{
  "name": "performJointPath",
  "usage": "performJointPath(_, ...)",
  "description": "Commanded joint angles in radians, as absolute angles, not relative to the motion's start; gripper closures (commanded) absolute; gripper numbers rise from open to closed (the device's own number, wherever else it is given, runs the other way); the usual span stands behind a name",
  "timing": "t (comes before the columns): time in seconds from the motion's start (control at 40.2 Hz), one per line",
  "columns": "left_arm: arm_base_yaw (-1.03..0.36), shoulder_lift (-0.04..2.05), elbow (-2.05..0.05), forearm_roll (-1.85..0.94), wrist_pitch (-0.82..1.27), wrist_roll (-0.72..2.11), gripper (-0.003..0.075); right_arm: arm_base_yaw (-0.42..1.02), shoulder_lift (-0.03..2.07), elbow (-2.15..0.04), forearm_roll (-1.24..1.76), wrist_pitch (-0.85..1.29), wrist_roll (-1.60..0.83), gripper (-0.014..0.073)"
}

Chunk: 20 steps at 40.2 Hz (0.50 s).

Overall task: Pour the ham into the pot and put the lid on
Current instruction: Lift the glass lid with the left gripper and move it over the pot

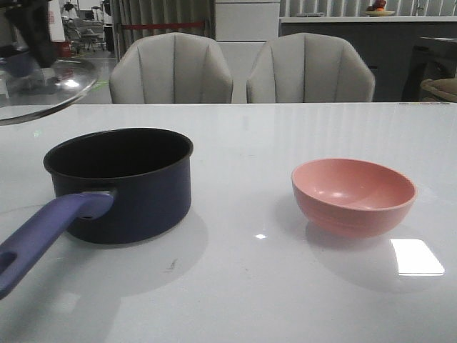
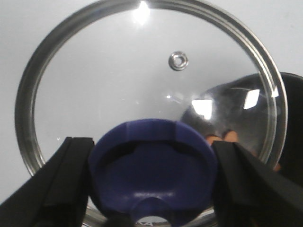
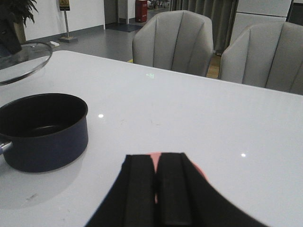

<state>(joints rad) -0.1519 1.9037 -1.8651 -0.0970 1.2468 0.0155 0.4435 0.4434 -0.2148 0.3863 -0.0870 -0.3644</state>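
Front view, glossy white table (image 1: 235, 286), two grey chairs (image 1: 171, 70) behind, left tool (image 2: 151, 165) grasping lid (image 2: 118, 85), right tool (image 3: 156, 189) clenched.

Glossy white table (image 1: 235, 293) with a bright window glare, empty pink bowl (image 1: 353, 195) on its right half, two pale grey padded chairs (image 1: 171, 69) (image 1: 310, 68) side by side behind the far edge, potted plant (image 3: 14, 16) on the floor beyond

A glossy white table in a bright office room.
Two grey chairs (image 1: 171, 70) (image 1: 310, 69) stand side by side at the table's (image 1: 285, 286) far edge; a white cabinet (image 1: 246, 21) stands behind them.
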Motion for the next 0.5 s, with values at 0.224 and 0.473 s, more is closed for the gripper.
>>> performJointPath(0.224,-0.39,1.853,-1.895,-0.026,1.269,0.021,0.0444,0.445,0.448,-0.244,0.385,-0.159,-0.371,0.0446)
performJointPath(0.473,-0.438,1.85,-1.826,0.057,1.269,0.024,0.0444,0.445,0.448,-0.244,0.385,-0.159,-0.371,0.0446)
